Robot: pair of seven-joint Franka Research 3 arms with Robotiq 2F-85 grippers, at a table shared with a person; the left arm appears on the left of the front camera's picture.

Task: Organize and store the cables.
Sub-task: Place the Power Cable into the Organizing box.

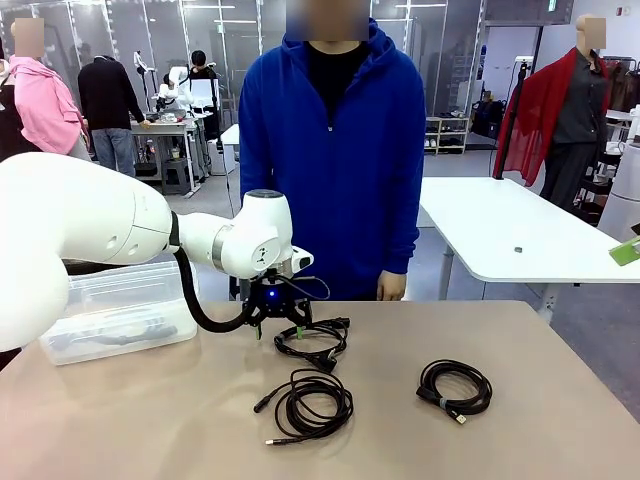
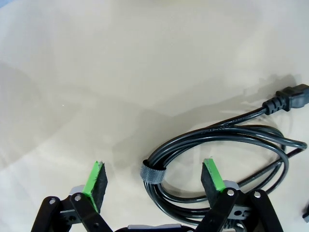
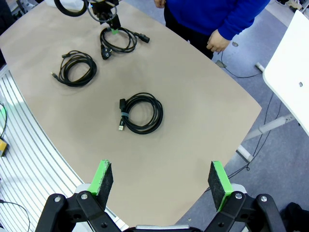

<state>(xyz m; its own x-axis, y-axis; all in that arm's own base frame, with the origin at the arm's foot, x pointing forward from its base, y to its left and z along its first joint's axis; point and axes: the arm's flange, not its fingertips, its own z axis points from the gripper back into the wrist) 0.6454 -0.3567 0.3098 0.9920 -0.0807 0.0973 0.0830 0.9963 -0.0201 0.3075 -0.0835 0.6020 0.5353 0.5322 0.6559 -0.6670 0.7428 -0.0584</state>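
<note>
Three coiled black cables lie on the tan table (image 1: pixel 560 440). The far coil (image 1: pixel 312 342) has a thick plug (image 2: pixel 292 96) and a grey strap (image 2: pixel 152 173). My left gripper (image 1: pixel 285 324) hovers low over this coil's left edge. It is open (image 2: pixel 153 179), and the strapped part of the coil (image 2: pixel 227 133) lies between its green pads (image 2: pixel 94 181), apart from them. A second coil (image 1: pixel 305 402) lies nearer the front, a third (image 1: pixel 455 387) to the right. My right gripper (image 3: pixel 161 181) is open and empty, high above the table, looking down on the coils (image 3: pixel 141 113).
A clear plastic bin (image 1: pixel 120 310) stands at the table's left edge, partly behind my left arm. A person in a blue hoodie (image 1: pixel 335 150) stands at the far side with one hand (image 1: pixel 391 286) hanging by the table edge. A white table (image 1: pixel 520 235) stands behind.
</note>
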